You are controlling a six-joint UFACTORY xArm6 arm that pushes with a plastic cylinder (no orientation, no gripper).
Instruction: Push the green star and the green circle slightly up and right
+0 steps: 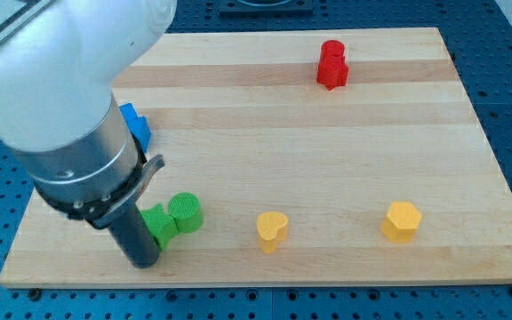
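The green star [159, 224] lies near the board's bottom left, partly hidden by my rod. The green circle [186, 212] touches its right side, slightly higher. My tip [143, 262] is at the bottom-left of the green star, right against it or nearly so; the contact itself is hidden by the rod.
A blue block [137, 125] peeks out from behind the arm at the left. A red block [332, 65] stands near the top right. A yellow heart [272, 230] and a yellow hexagon [402, 220] lie along the bottom. The wooden board [327, 142] ends just below my tip.
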